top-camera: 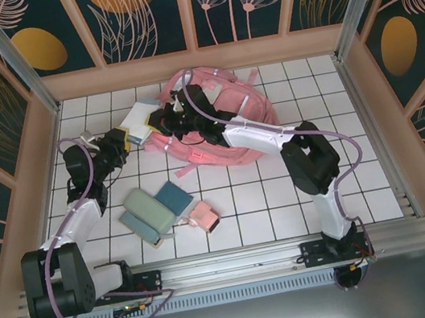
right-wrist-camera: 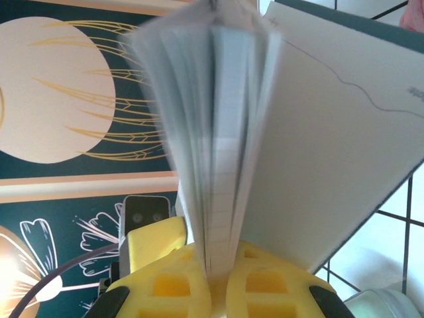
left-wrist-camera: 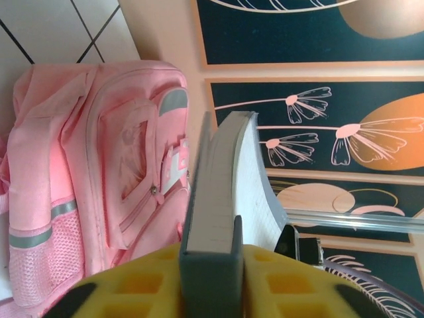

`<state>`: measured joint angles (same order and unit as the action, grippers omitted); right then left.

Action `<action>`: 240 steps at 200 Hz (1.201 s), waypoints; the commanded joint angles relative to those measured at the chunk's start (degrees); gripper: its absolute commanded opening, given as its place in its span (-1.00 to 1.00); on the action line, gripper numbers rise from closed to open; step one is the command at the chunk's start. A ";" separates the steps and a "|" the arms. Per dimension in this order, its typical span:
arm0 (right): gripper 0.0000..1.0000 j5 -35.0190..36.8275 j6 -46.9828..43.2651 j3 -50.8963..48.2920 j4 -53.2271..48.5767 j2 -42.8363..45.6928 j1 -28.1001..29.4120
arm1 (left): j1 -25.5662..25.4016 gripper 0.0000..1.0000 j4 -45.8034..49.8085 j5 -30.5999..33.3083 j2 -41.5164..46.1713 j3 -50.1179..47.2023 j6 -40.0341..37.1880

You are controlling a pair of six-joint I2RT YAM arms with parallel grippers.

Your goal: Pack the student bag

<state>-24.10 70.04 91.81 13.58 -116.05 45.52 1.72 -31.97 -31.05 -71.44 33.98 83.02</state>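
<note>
**Editor:** How far along is the packing?

**Photographer:** Early, I'd judge. The student bag point(top-camera: 222, 92) lies flat on the white tiled desk point(top-camera: 284, 196), towards its far edge. Nothing can be seen going into it. Whether its main opening is unzipped, I can't tell.

**Editor:** And the arms?

**Photographer:** Both are on one item, a notebook point(top-camera: 137, 119) held up just off the bag's left edge. The right claw point(top-camera: 159, 121), reaching across the bag, is pressed onto a sheaf of its pages, which fan out above the fingers in the wrist view. The left claw point(top-camera: 120, 136), on the notebook's side away from the bag, pinches the grey cover and page block edge-on.

**Editor:** What's left?

**Photographer:** Most of it, as I read it. Nearer the arms than the bag, and well apart from it, lie a green case point(top-camera: 146, 209), a blue book point(top-camera: 174, 196) and a small pink pouch point(top-camera: 204, 216), all unpacked. The notebook looks like the first thing due to go in.
</note>
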 commanded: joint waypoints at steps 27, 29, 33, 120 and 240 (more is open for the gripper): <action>-0.91 -2.39 0.27 -1.33 3.85 3.77 1.08 | -0.31 -0.80 -5.07 0.12 0.61 1.11 -0.80; -0.88 -2.21 -0.01 -1.29 3.48 3.87 1.07 | -0.27 -0.81 -5.16 0.07 0.65 1.10 -0.84; -0.80 -1.84 -0.50 -1.14 2.71 4.02 1.11 | -0.31 -0.84 -5.27 0.03 0.71 1.03 -0.91; 0.53 28.35 -20.34 -9.19 -26.42 17.34 -0.82 | -1.36 -0.98 -0.70 -4.73 1.38 6.63 -12.82; 0.72 -24.02 -45.62 -20.70 -27.10 37.29 -23.98 | -14.69 -1.00 3.04 -21.61 -5.84 19.63 -29.84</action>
<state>-33.87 29.02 73.69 -11.92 -80.82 21.58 -11.22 -23.64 -47.11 -76.03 51.44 55.37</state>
